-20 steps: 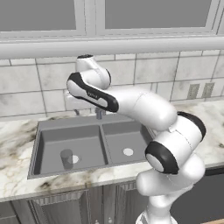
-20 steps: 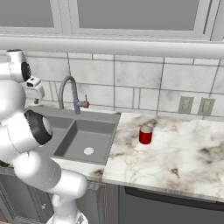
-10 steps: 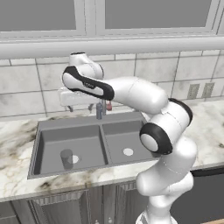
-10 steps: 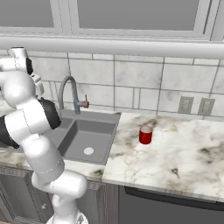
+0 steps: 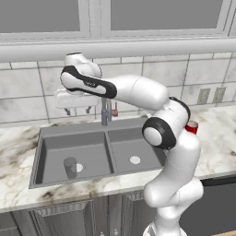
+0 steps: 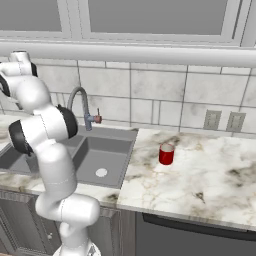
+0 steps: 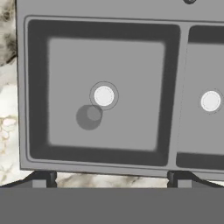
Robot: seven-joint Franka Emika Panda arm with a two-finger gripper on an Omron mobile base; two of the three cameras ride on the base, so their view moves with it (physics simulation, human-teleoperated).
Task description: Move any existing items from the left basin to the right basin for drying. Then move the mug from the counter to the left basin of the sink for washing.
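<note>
While the gripper [image 5: 77, 110] hangs high above the sink [image 5: 99, 126] with its jaws spread wide and nothing between them, you have one grey cup [image 5: 70, 167] to deal with first. It stands upright in the left basin [image 7: 39, 87], just beside the round drain [image 7: 104, 96] and, seen from the hand, slightly to one side of it. Expect it to be light and rigid, with a smooth wall that could slip, and no handle to catch; you would probably do best to come straight down and pinch across the rim, one finger inside and one outside, or straddle the whole body if the jaws clear it. Because it shares the sink's colour, line up on its darker round top. Count one cup in the sink, one red mug [image 6: 166, 154] standing on the counter [image 6: 200, 175] well to the right of the sink, two basins, two drains, and a single faucet [image 6: 80, 105] at the back. The right basin [image 7: 205, 65] has nothing in it that you can see, so the cup can probably land anywhere there.
</note>
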